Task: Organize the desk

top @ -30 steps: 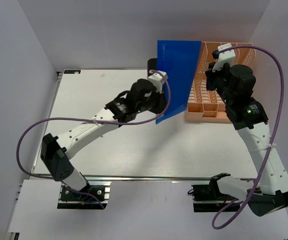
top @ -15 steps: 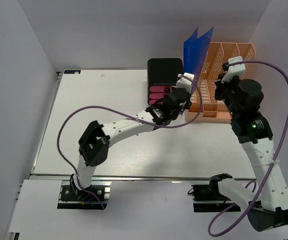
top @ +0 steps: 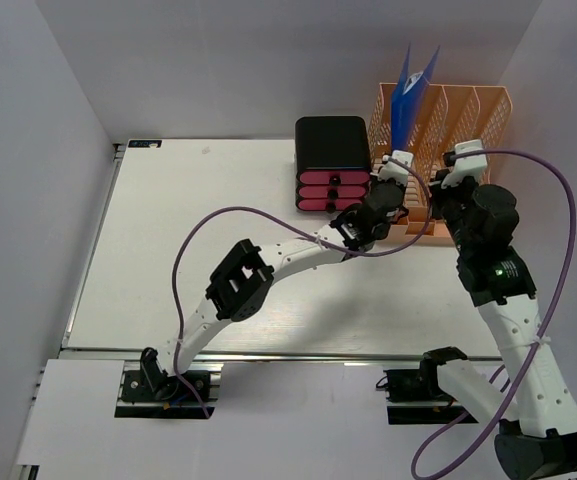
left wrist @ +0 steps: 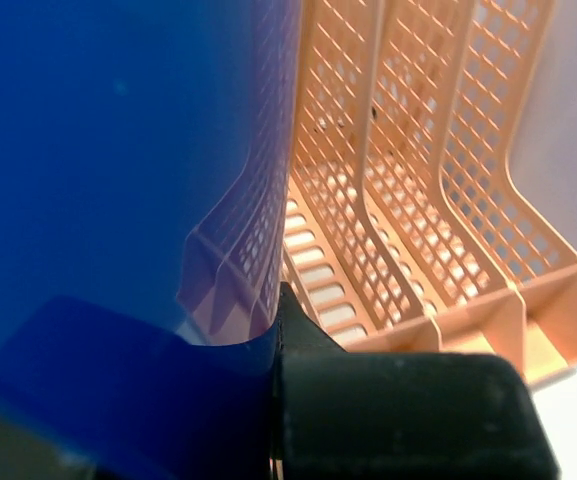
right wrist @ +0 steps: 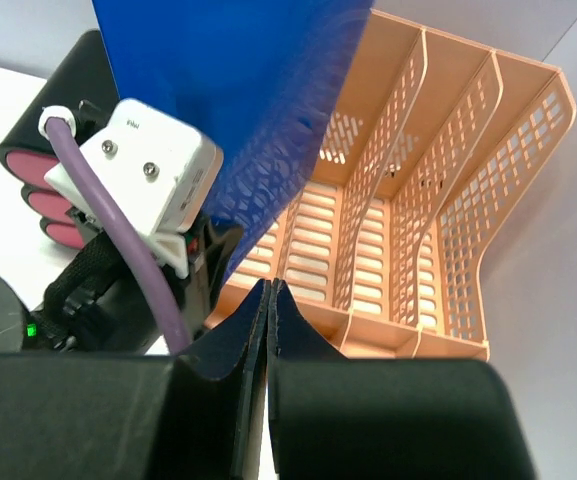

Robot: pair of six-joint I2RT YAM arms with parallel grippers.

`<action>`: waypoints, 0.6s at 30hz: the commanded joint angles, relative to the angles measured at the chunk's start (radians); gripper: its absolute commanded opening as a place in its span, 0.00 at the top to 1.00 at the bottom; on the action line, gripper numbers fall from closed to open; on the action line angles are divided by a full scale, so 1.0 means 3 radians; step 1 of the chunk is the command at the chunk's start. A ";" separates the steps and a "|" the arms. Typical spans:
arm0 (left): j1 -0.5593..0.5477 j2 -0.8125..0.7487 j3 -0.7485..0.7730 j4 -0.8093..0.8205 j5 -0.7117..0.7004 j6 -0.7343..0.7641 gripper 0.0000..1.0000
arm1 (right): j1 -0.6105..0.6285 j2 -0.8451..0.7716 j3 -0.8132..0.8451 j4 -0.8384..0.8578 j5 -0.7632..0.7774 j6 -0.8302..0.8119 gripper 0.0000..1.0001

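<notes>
Blue folder point(top: 405, 92) pinched in left end effector point(top: 395, 185); right end effector point(right wrist: 269, 300) pressed together.

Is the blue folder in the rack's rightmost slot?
No, the blue folder stands at the left end of the peach file rack.

My left gripper point(top: 396, 172) now reaches way out to the peach rack point(top: 468, 110). The blue folder point(top: 405, 90) it carries goes from flat-on over the desk point(top: 168, 230) to upright and edge-on at the rack's leftmost slot. That uncovers the black drawer box point(top: 332, 165). The right arm point(top: 493, 260) also sits a bit nearer the bases than before.
</notes>
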 commanded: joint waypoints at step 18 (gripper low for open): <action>-0.0119 -0.0636 -0.0477 0.1185 -0.0390 0.0278 1.00 | -0.0055 -0.0340 -0.0257 0.0430 -0.0025 0.0114 1.00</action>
